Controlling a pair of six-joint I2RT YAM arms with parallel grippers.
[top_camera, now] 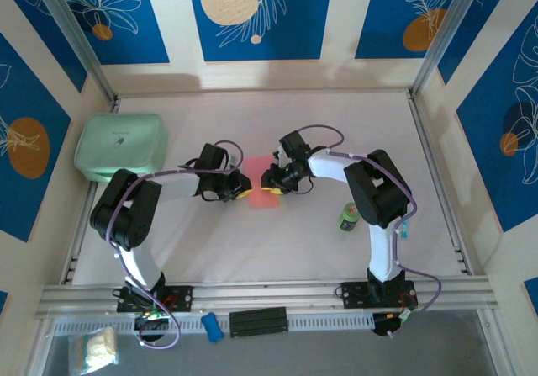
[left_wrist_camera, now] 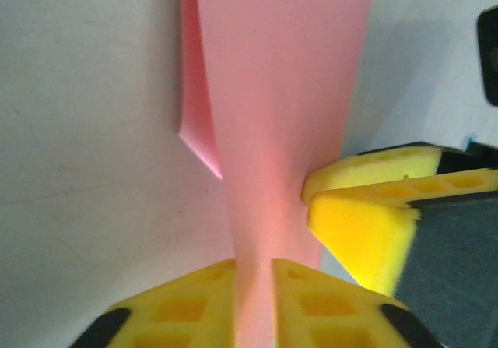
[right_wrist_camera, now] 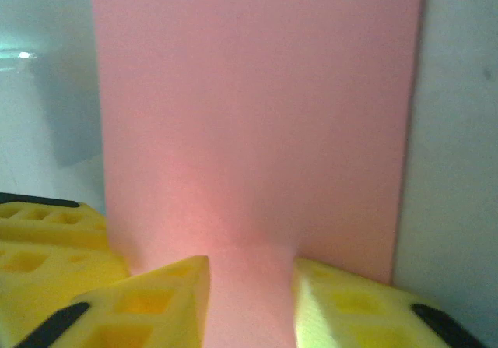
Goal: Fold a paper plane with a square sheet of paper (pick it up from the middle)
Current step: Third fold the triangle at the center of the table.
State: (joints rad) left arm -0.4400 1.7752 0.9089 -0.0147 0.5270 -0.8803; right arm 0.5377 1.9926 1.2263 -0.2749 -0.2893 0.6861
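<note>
Left tool (left_wrist_camera: 253,274) closing on thin pink-salmon paper sheet (top_camera: 267,196) | right tool (right_wrist_camera: 250,270) jaws parted astride it | long axis near-to-far, between both tools

A pink sheet of paper (top_camera: 257,171) sat near the middle of the white desk (top_camera: 277,250). The left claw (top_camera: 241,191) was at its left edge and the right claw (top_camera: 271,182) at its right edge, both arms bent inward toward it. A mint-green case (top_camera: 120,145) rested at the desk's far left. A small green can (top_camera: 349,218) stood just beside the right arm.
</note>
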